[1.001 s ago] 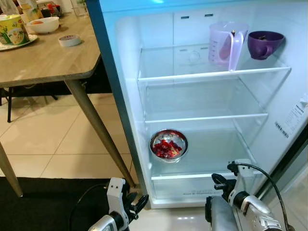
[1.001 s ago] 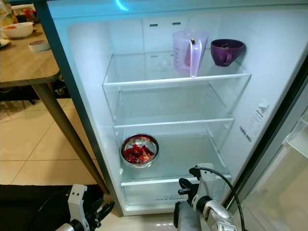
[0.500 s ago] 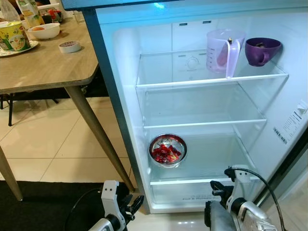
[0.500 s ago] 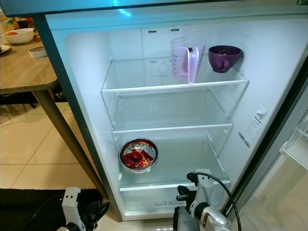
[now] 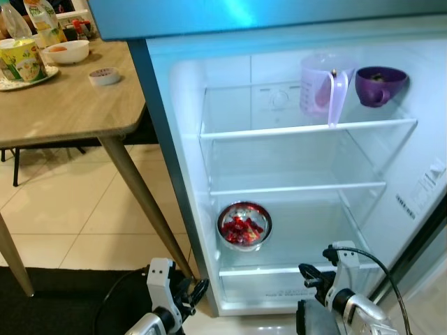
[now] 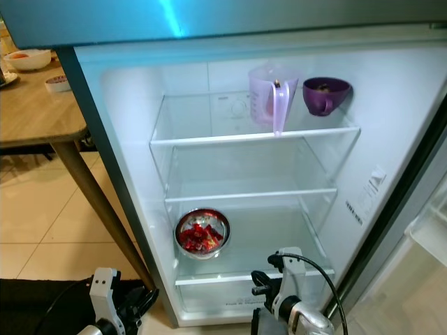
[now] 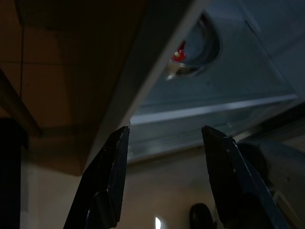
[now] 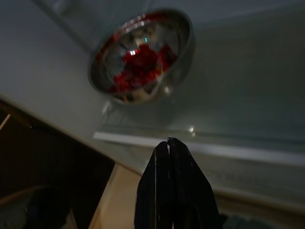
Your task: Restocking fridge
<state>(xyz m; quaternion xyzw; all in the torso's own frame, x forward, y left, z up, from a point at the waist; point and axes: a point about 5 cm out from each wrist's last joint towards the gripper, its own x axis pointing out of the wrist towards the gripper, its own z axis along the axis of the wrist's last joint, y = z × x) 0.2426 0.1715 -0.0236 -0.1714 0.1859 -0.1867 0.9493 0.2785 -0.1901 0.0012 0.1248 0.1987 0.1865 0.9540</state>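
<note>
**Fridge partly stocked, both grippers empty**

On the far left, a wooden table (image 5: 70,98) is seen, with a white bowl (image 5: 66,51), a printed cup (image 5: 19,57) and a roll of tape (image 5: 104,75) left on it. These are perhaps goods that are not yet stored, but this is only a judgement.

Low in front of the fridge, the left gripper (image 7: 164,176) is held with its fingers spread wide and nothing between them.

Inside the open fridge (image 5: 167,139), a steel bowl (image 5: 244,225) of red food is placed on the lowest glass shelf, at its left side. The middle shelf (image 5: 297,188) carries nothing. On the top shelf, at the right, a lilac jug (image 5: 323,85) and a purple cup (image 5: 380,84) are standing just beside each other.

The right gripper (image 8: 170,143) is kept low before the bottom shelf, its fingers pressed together, nothing pinched.

Three things are considered stored; more seems to remain.
</note>
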